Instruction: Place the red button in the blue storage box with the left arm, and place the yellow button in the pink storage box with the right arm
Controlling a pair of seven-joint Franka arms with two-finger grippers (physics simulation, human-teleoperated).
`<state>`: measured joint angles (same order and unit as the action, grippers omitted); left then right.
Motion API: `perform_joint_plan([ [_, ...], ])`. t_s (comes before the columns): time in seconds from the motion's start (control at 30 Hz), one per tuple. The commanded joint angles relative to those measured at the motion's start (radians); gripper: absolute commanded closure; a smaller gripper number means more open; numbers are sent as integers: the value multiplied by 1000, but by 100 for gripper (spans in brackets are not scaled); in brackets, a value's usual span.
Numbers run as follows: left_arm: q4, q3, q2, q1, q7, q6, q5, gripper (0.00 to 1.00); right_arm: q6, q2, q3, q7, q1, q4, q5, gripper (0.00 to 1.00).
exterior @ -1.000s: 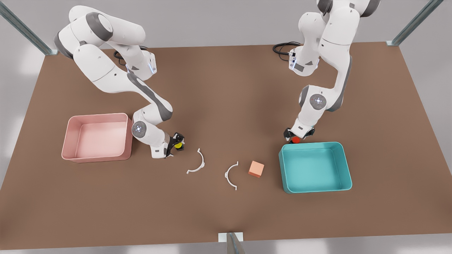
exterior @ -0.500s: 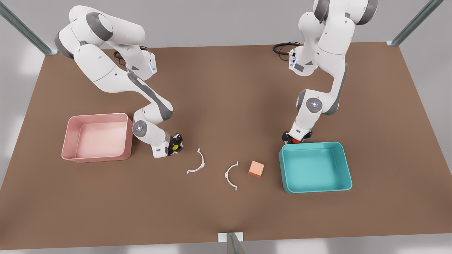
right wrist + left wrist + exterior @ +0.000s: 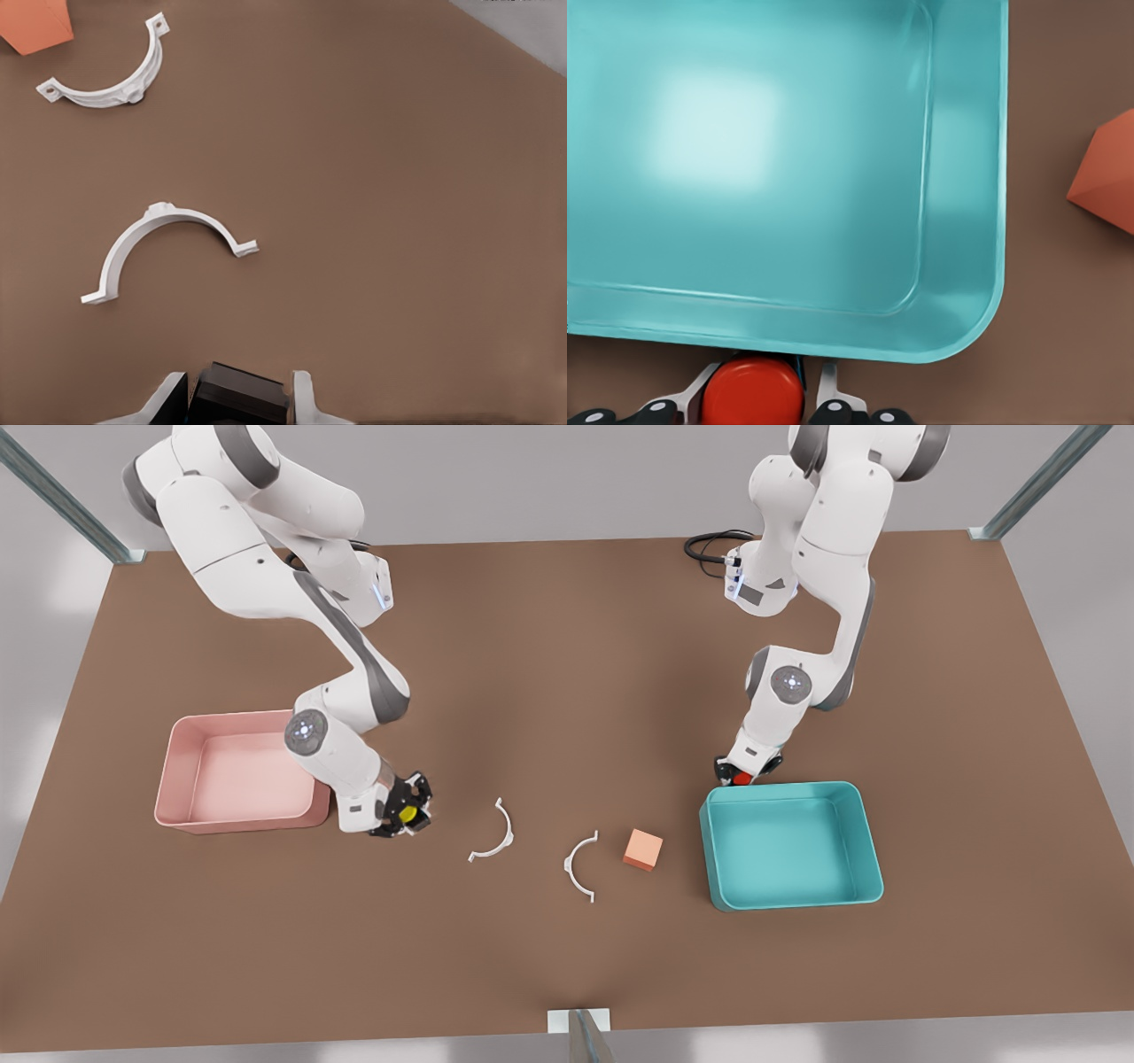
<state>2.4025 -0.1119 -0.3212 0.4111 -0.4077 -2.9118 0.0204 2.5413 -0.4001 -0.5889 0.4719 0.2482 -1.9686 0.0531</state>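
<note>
The left pincer [image 3: 742,774] is clamped on the red button [image 3: 742,778], right beside the far wall of the blue storage box [image 3: 873,841]. In the left wrist view the red button [image 3: 753,390] sits between two pale fingers [image 3: 827,382], just outside the blue storage box [image 3: 961,221] rim, not yet over the inside.

The right pincer [image 3: 406,813] is clamped on the yellow button [image 3: 407,813], near the table and just beside the pink storage box [image 3: 177,766] on the front view's right. In the right wrist view the yellow button's dark base [image 3: 237,396] sits between the fingers [image 3: 306,394].

Each button looks tiny, hard and light. It should not bend or squash. The round cap looks smooth, so I think it could slip or turn if the fingers press on it. The flat sides of the black square base look like the best place to hold. A soft, steady squeeze should be enough. Since the buttons are so small, a bump on a box wall might knock one loose, so each should go well above the wall first.

Two white curved clips [image 3: 496,833] and an orange cube [image 3: 643,849] lie on the table [image 3: 567,646] between the boxes.
</note>
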Motion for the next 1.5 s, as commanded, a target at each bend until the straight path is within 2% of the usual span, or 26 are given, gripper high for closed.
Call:
perform_joint_plan([
  [0.0,9,0,11,0,-11,5,0,36,-190,18,3,-217,20,39,14,52],
  [0.13,30,0,39,1,-11,22,0,41,-312,14,35,-245,83,129,90,52],
  [0.3,29,0,56,3,-11,39,0,47,-354,14,35,-243,152,142,151,52],
  [0.53,78,0,159,-6,33,114,0,47,-392,12,32,-154,267,149,192,52],
  [0.63,83,0,277,-3,33,276,0,47,-395,20,29,-78,316,149,192,52],
  [0.8,12,1,306,-2,30,397,-2,47,-391,0,32,1,394,140,192,51],
  [0.9,-134,3,237,-2,27,479,-3,47,-346,162,-55,-10,516,-67,189,51],
  [0.93,-219,1,194,-2,27,531,-2,47,-311,187,-110,-9,585,-125,188,51],
  [0.97,-296,1,134,-5,27,545,-2,47,-297,188,-204,-9,687,-153,188,51],
  [1.03,-402,0,64,-9,29,562,-2,47,-259,188,-224,1,737,-205,188,51],
  [1.07,-437,0,37,-25,33,563,-2,47,-250,188,-224,-1,743,-214,188,45],
  [1.1,-450,0,27,-35,47,563,-2,47,-250,187,-224,-9,741,-214,188,23],
  [1.13,-476,0,7,-48,52,563,-2,47,-250,185,-224,-12,740,-213,188,10],
  [1.17,-509,0,-18,-64,75,574,0,47,-250,185,-224,-27,738,-213,188,5],
  [1.23,-533,0,-47,-94,124,576,1,47,-254,184,-224,-30,734,-207,188,0],
  [1.37,-620,0,-163,-115,127,574,3,47,-269,181,-246,-55,697,-90,185,0],
  [1.43,-629,0,-200,-115,125,571,9,47,-364,182,-259,-108,663,26,183,0],
  [1.47,-635,0,-223,-115,125,569,9,28,-510,188,-203,-133,553,155,114,0],
])
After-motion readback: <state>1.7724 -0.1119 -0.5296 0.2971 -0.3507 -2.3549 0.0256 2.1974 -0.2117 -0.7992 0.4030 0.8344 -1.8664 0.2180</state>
